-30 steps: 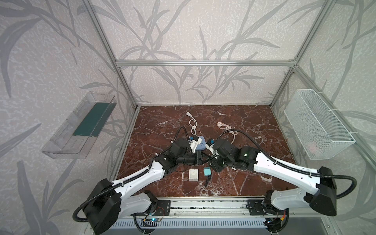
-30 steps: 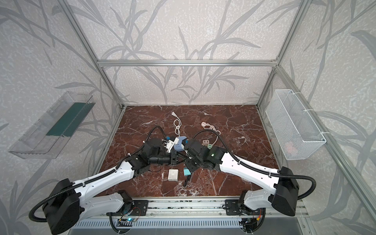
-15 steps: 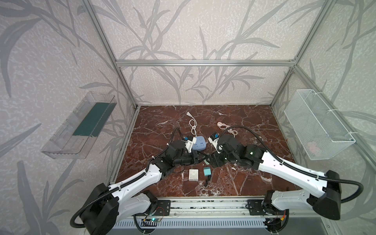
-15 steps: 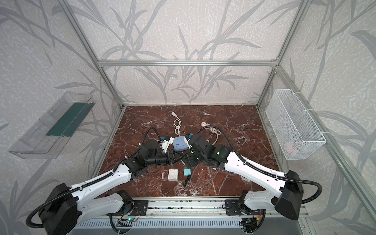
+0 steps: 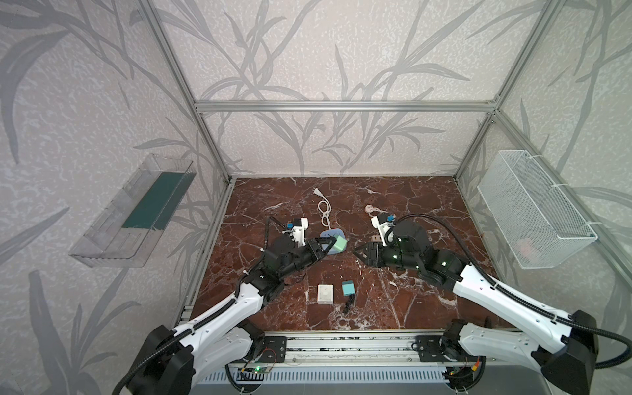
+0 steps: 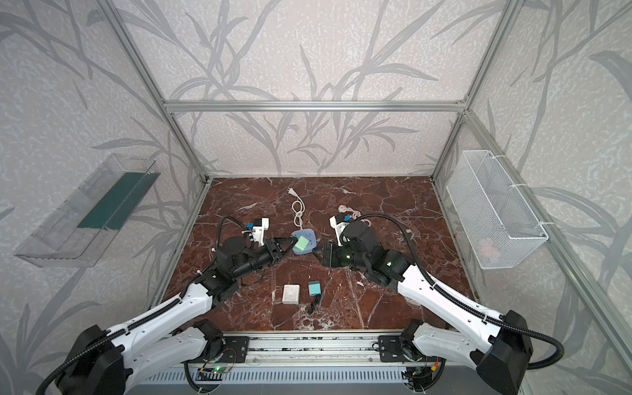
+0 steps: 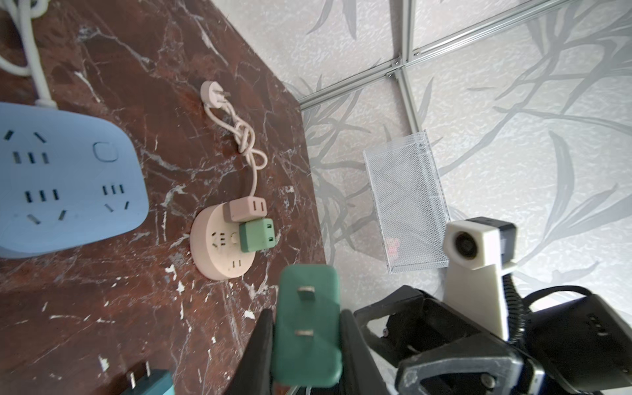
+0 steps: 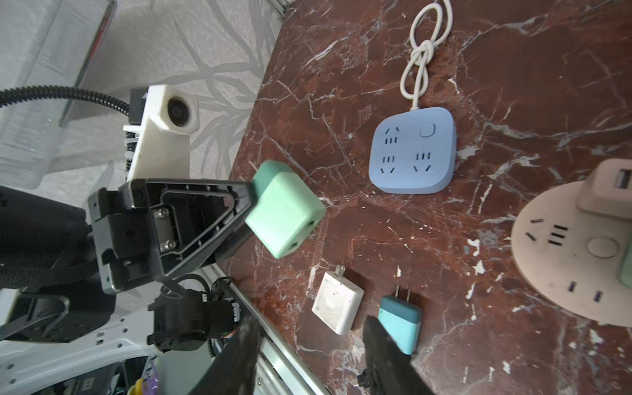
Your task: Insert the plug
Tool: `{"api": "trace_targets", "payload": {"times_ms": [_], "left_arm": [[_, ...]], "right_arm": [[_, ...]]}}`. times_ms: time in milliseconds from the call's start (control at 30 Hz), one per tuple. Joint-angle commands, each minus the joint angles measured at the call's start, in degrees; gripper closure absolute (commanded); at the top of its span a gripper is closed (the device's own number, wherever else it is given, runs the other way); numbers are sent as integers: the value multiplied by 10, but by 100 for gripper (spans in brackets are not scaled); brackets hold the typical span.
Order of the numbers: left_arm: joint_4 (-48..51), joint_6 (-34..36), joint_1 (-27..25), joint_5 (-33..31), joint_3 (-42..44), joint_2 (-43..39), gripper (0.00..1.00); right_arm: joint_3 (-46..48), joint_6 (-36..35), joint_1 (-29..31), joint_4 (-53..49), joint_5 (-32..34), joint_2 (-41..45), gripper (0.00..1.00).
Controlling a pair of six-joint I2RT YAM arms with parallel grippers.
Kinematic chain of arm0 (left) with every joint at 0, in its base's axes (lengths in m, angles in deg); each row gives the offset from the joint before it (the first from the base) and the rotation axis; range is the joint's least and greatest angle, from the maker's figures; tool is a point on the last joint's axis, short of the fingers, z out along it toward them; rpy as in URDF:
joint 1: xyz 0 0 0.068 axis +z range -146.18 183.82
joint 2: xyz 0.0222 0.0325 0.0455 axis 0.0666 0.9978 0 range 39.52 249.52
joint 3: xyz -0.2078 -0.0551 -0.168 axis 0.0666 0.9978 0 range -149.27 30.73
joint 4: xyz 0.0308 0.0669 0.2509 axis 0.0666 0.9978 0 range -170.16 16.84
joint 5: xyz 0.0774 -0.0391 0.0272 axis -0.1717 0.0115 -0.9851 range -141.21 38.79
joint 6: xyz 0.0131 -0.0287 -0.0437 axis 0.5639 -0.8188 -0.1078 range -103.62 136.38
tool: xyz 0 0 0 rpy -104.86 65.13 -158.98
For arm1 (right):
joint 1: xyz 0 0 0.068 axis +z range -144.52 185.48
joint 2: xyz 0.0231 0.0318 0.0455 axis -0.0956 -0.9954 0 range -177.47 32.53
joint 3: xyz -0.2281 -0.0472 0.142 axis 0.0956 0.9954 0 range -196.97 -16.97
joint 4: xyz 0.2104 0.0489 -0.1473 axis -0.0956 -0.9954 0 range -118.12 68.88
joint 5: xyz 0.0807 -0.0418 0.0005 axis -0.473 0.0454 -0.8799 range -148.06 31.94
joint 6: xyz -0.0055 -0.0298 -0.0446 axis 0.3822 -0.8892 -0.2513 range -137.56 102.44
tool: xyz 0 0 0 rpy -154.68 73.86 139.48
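No text, brand, number or sign can be read in any view.

Faces checked:
- green plug (image 8: 285, 208): plain casing with two small ports, no print made out.
- blue power strip (image 7: 65, 181), centre of the floor: socket slots and one unmarked button.
- round pink strip (image 7: 219, 246), right of the blue one: faint marks beside its button, too small to read.
- white adapter (image 8: 337, 302) and teal adapter (image 8: 400, 323), side by side near the front edge: bare surfaces, nothing legible.
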Motion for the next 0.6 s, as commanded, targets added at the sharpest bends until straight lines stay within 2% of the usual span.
{"api": "trace_targets", "payload": {"times_ms": [0, 200, 433, 567], "left_arm": [[-104, -49, 1, -39, 12, -7, 100], [-156, -72, 1, -25, 1, 13, 100], [-205, -95, 0, -15, 11, 25, 100], [-202, -93, -1, -12, 16, 17, 100]], "right_arm": [[24, 71, -18, 112, -31, 14, 53], [60, 150, -41, 255, -79, -3, 56], [73, 186, -43, 327, -96, -26, 55], [67, 187, -46, 337, -107, -39, 55]]}}
